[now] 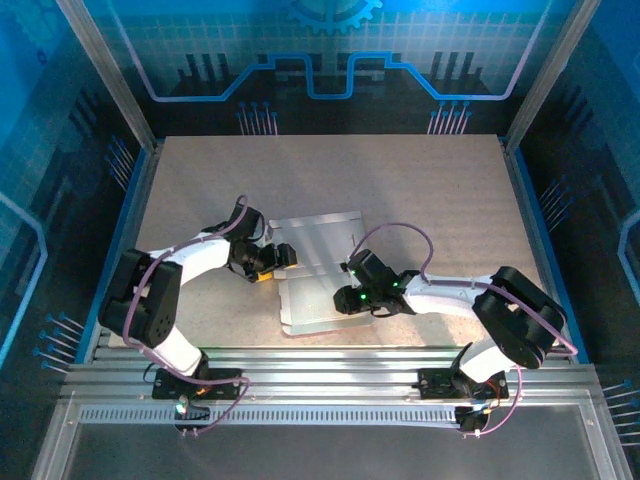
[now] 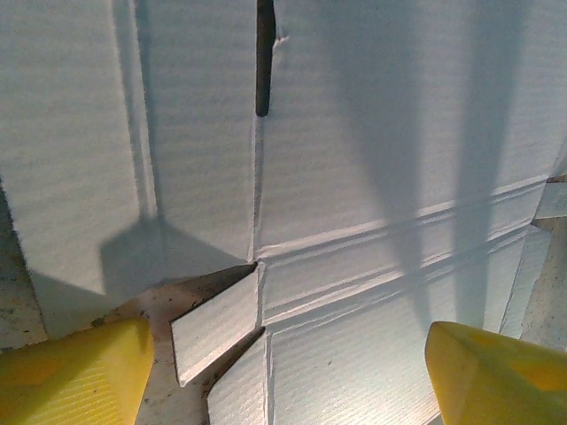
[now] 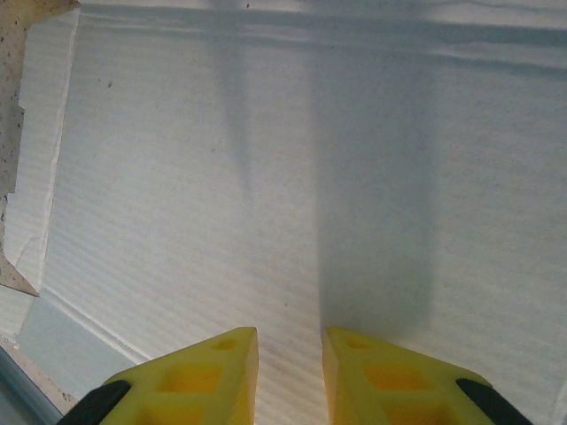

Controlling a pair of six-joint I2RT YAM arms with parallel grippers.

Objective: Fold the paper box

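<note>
The paper box (image 1: pixel 320 240) lies flat and unfolded in the middle of the table, whitish inner side up, with creases and flaps showing. My left gripper (image 1: pixel 283 258) is at the sheet's left edge. In the left wrist view it (image 2: pixel 288 354) is open wide, with its yellow fingers (image 2: pixel 80 372) either side of a small corner flap (image 2: pixel 217 323) and the creased panels (image 2: pixel 381 177). My right gripper (image 1: pixel 345 290) hovers over the sheet's near right part. Its tips (image 3: pixel 290 341) stand a narrow gap apart above the bare panel (image 3: pixel 266 177), with nothing between them.
The speckled table (image 1: pixel 420 190) is bordered by blue rails (image 1: pixel 125 230) at the left and right. A ribbed aluminium frame (image 1: pixel 330 365) runs along the near edge by the arm bases. There is free tabletop behind and to the right of the sheet.
</note>
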